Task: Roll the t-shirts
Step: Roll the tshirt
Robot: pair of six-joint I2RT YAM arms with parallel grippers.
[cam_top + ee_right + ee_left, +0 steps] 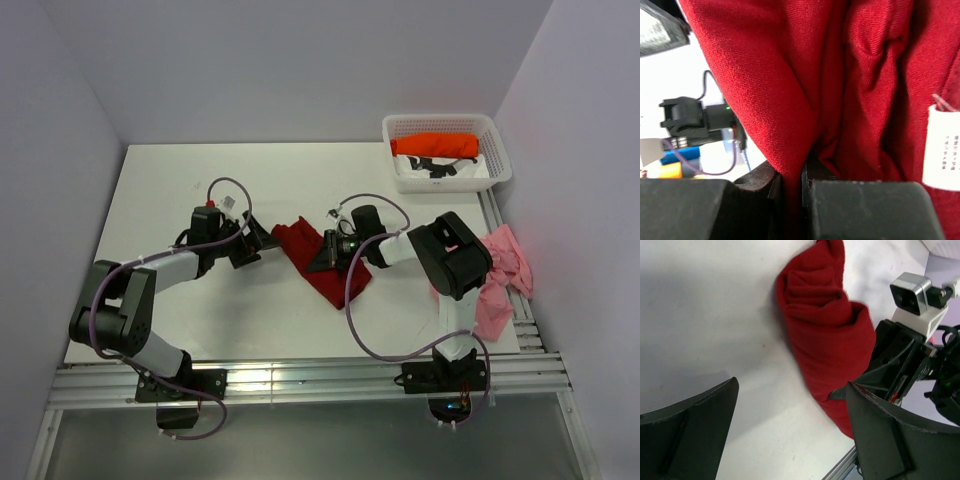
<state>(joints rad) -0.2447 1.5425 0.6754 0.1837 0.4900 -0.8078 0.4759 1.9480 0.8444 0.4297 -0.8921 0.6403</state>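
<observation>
1. Closest in, at the right edge of the tabletop, the pale pink t-shirt lies crumpled. It sits just beside the right arm and partly hangs over the side rail.
2. Around the middle of the tabletop lies the dark red t-shirt, bunched into a loose roll that slants from far-left to near-right.
3. The right hand is clenched on a fold of the dark red t-shirt. In the wrist view the cloth is pinched tight between its fingers, and a white label shows on the fabric to the right.
4. The left hand is released, its fingers spread wide. It grasps nothing, with bare tabletop between the fingers, and sits just beside the roll's far-left end.
5. Farthest, in the far right corner, a white basket holds the bright orange t-shirt, which lies across white and black items.
</observation>
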